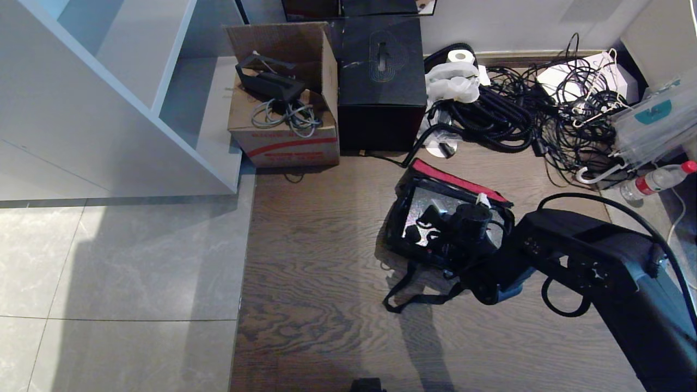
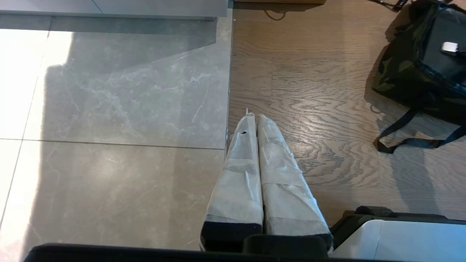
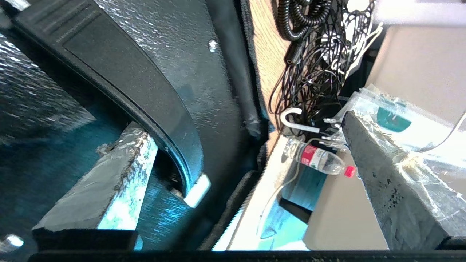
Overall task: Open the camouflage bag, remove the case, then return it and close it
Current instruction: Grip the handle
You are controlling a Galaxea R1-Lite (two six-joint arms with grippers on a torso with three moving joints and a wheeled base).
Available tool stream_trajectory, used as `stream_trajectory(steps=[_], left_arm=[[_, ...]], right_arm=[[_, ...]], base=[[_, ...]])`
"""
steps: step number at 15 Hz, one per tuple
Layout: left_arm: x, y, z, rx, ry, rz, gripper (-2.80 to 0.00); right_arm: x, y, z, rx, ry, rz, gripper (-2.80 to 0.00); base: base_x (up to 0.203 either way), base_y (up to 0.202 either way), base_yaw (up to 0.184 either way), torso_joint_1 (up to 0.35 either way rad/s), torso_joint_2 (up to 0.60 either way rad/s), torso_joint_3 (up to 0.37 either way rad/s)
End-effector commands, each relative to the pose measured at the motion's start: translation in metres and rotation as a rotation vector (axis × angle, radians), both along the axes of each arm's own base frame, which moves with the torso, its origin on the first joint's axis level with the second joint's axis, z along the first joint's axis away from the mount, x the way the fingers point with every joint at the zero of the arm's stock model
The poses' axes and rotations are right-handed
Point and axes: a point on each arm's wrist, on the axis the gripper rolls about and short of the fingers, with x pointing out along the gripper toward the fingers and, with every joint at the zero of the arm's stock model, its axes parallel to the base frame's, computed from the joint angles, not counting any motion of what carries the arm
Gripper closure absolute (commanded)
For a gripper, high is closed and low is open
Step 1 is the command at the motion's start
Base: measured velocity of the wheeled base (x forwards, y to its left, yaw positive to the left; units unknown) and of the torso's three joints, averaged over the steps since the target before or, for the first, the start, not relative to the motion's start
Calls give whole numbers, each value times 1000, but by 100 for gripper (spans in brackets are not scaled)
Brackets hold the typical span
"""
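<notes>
The camouflage bag (image 1: 400, 239) lies open on the wood floor, its red-lined flap (image 1: 454, 182) folded back. It also shows in the left wrist view as the camouflage bag (image 2: 397, 69). Inside it sits the case (image 1: 422, 209), black with a shiny textured lid (image 3: 174, 54) and a curved handle (image 3: 120, 72). My right gripper (image 1: 425, 226) reaches down into the bag and is open wide. In the right wrist view one taped finger (image 3: 120, 171) lies beside the handle, and the other finger (image 3: 382, 163) is outside the bag's zip edge (image 3: 233, 203). My left gripper (image 2: 255, 118) hangs shut and empty over the floor, away from the bag.
Behind the bag stand a cardboard carton (image 1: 283, 125) and a black box (image 1: 381, 81). A tangle of black cables (image 1: 523, 114) and a white hanger (image 1: 593, 174) lie to the right, beside a water bottle (image 1: 659, 179) and plastic packs (image 1: 653, 125). A white shelf unit (image 1: 109, 87) fills the left.
</notes>
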Motion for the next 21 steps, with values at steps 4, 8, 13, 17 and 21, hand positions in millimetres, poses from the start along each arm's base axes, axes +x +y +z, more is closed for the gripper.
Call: stream_trajectory(steps=[4,8,13,17,21], left_arm=[[0,0,0,0,0,1,0],[0,0,0,0,0,1,0],[0,0,0,0,0,1,0],[0,0,0,0,0,1,0],[0,0,0,0,0,1,0]], right_arm=[[6,3,-38,-1,-22,-4,-280],[12,-19,-31,-60,23,-47,-280],[33,-30,-5,-160,-40,-93,-280],[37,-33,-40,-154,12,-95,0],[35,-32,-50,-125,13,-92,0]], base=[[0,0,0,0,0,0],[0,0,0,0,0,0],[0,0,0,0,0,0],[0,0,0,0,0,0],[0,0,0,0,0,0]])
